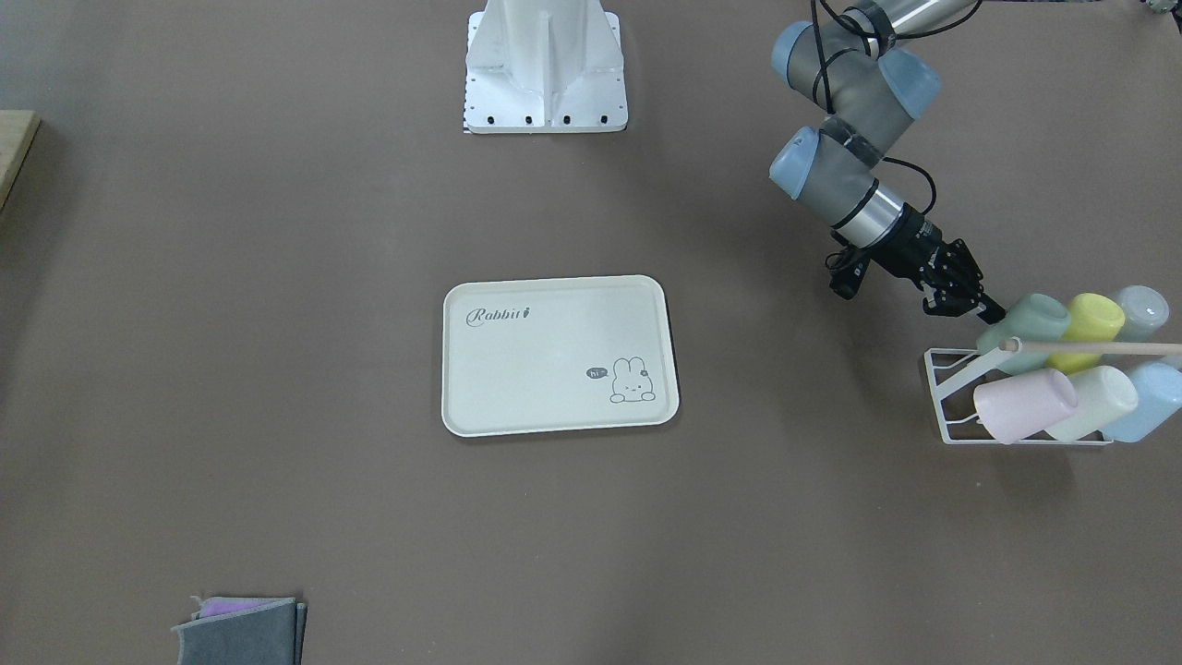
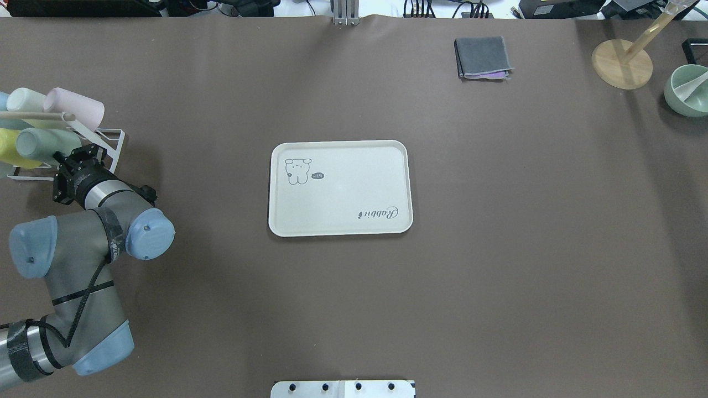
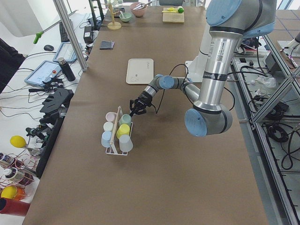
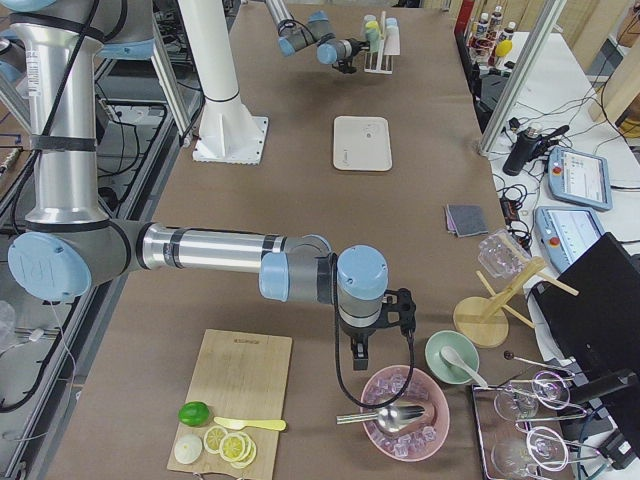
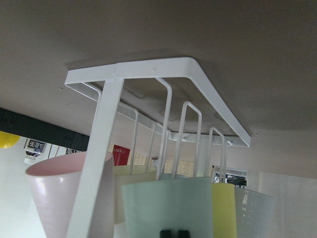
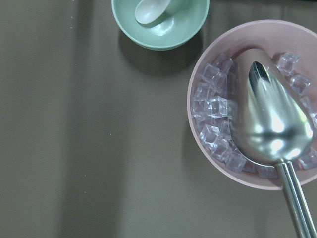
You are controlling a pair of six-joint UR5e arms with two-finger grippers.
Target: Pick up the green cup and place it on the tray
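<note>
The green cup is a mint tumbler hanging mouth-down on the white wire rack at the table's left end, beside a yellow cup. It also shows from overhead and fills the lower middle of the left wrist view. My left gripper is at the cup's side, fingertips close together and shut; I cannot tell if they touch it. The cream tray with "Rabbit" script lies at the table's centre. My right gripper hovers far away over an ice bowl; I cannot tell its state.
The rack also holds pink, yellow, cream, blue and clear cups under a wooden handle. A folded grey cloth, a wooden stand, a green bowl with a spoon and a pink ice bowl with a scoop lie at the right end.
</note>
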